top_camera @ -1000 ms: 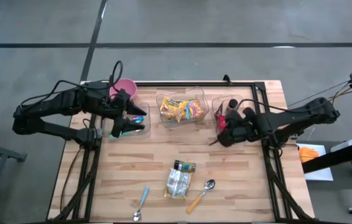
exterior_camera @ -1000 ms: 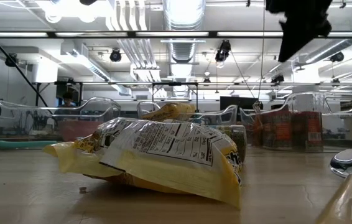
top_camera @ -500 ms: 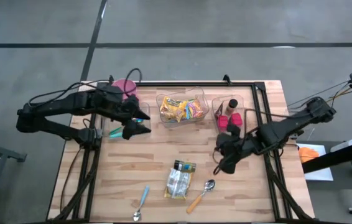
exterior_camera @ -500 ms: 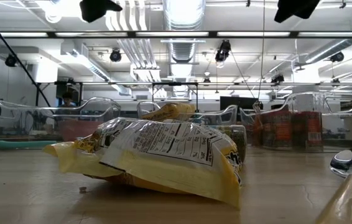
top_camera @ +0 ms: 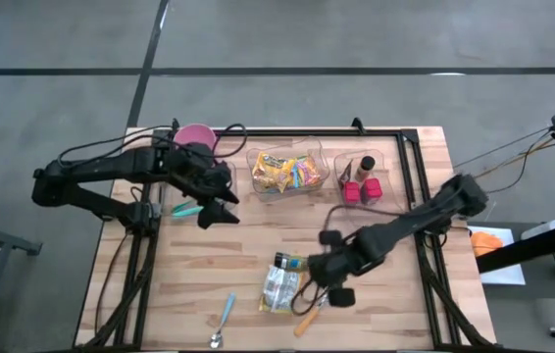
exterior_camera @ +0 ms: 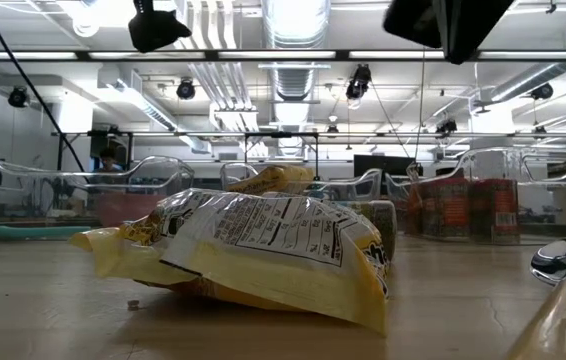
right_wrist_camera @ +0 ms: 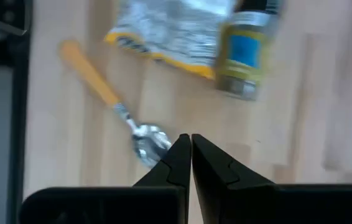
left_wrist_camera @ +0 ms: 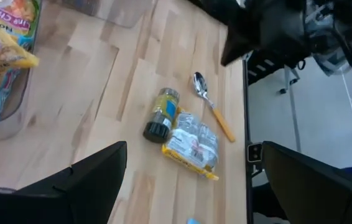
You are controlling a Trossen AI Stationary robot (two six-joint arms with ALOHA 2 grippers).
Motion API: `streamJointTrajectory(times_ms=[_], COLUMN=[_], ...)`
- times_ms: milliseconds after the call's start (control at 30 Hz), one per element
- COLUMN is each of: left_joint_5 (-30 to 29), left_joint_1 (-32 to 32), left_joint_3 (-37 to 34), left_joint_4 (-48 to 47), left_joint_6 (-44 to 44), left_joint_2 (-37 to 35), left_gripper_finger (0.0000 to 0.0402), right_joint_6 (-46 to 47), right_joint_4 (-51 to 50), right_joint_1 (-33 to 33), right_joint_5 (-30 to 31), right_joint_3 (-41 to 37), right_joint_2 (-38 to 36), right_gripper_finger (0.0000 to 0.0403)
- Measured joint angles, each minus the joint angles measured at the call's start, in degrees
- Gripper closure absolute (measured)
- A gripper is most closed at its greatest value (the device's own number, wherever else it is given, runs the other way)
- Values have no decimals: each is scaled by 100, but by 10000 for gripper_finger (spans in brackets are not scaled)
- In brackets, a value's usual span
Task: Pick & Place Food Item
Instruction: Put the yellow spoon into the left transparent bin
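Wooden slats are forming the table [top_camera: 209, 255], and everything is being placed here against the yellow packet [top_camera: 279, 288] lying flat near its front edge, since that is the likeliest food item to be picked.

Well left of the packet and farther back, the left gripper [top_camera: 216, 201] is hanging above the boards with its fingers spread wide and nothing between them; judging by its aim in the left wrist view, it is looking toward the packet [left_wrist_camera: 192, 145]. Beside it a pink cup [top_camera: 195, 137] is standing at the back edge, its contents hidden.

Directly behind the packet, a clear bin [top_camera: 287, 172] is holding bright snack bags. A small jar [top_camera: 291, 262] is lying on its side, touching the packet's back end.

Just right of the packet, the right gripper [top_camera: 322, 284] is hovering with fingers pressed together, gripping nothing, over a spoon [right_wrist_camera: 111, 104] with an orange handle. It probably needs to open before any grasp.

Right of the packet and behind it, a second clear bin [top_camera: 363, 180] is holding red pieces and a dark-capped bottle.
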Motion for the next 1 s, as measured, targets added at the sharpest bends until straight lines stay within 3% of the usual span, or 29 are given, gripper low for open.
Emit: streamJointTrajectory(times_ms=[200, 333, 433, 633, 733, 1000], left_joint_5=[-9, -15, -27, -28, -22, -179], left_joint_1=[4, 4, 4, 2, 2, 0], left_joint_3=[-77, -185, -278, -460, -497, -503], left_joint_4=[-123, -142, -142, -127, -91, -110], left_joint_6=[75, 56, 32, 17, 20, 35], left_joint_2=[-147, -216, -255, -291, -301, -487], left_gripper_finger=[27, 27, 26, 26, 26, 26], right_joint_6=[-468, 534, 953, 1254, 1354, 2077], right_joint_4=[-763, -1703, -1832, -1480, -1214, -998], right_joint_1=[126, 140, 92, -56, -136, -242], right_joint_5=[-176, 709, 1087, 884, 918, 1577], right_joint_3=[1136, 1897, 2258, 2527, 2558, 2405], right_joint_2=[976, 1478, 1558, 1407, 1310, 1268], right_gripper_finger=[390, 390, 390, 384, 351, 207])
